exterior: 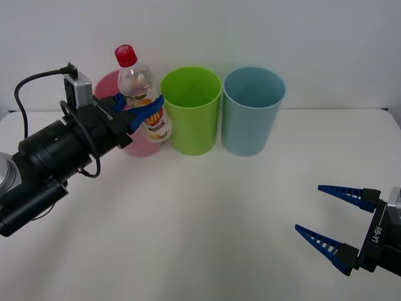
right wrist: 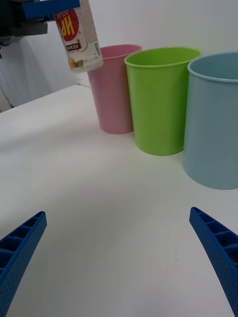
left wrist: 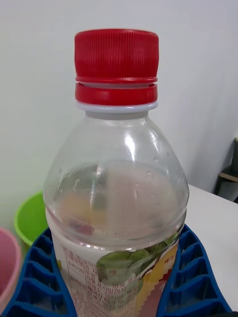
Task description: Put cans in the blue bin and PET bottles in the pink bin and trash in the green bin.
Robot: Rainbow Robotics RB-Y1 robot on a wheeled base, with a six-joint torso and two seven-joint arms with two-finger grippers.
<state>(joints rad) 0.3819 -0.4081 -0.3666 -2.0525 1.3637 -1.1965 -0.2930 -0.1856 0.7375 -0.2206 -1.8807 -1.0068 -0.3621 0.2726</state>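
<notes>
- While the left gripper (exterior: 139,111) pinches the small clear plastic bottle (exterior: 143,100) at its labelled waist, one blue ribbed finger (left wrist: 37,277) presses each side, as the left wrist view shows close up.
- From those fingers outward: the bottle stands nearly upright, long axis vertical, its red screw cap (exterior: 126,55) on top and the yellow-and-red label at and below the grip.
- It is lifted clear of the white table (exterior: 200,219); in the right wrist view its base hangs at about rim height, beside the near edge of the tapered pink plastic bin (right wrist: 114,89).
- The coming move turns on this: the pink bin's mouth lies just behind and slightly below the bottle, beside the left-hand finger in the left wrist view. My judgement is that the bottle needs a short carry over the rim before release, and that it is not yet squarely above the opening.
- The left arm is plainly the nearer one. The right gripper (exterior: 338,219) hovers low over the table, well apart from the bins, its fingers spread wide and holding nothing.
- Counted: one bottle; three bins in a row, pink, then the lime-green plastic bin (exterior: 191,110), then the light blue plastic bin (exterior: 252,110), the green one touching or nearly touching its neighbours.
- I see no cans or loose trash on the table.
</notes>
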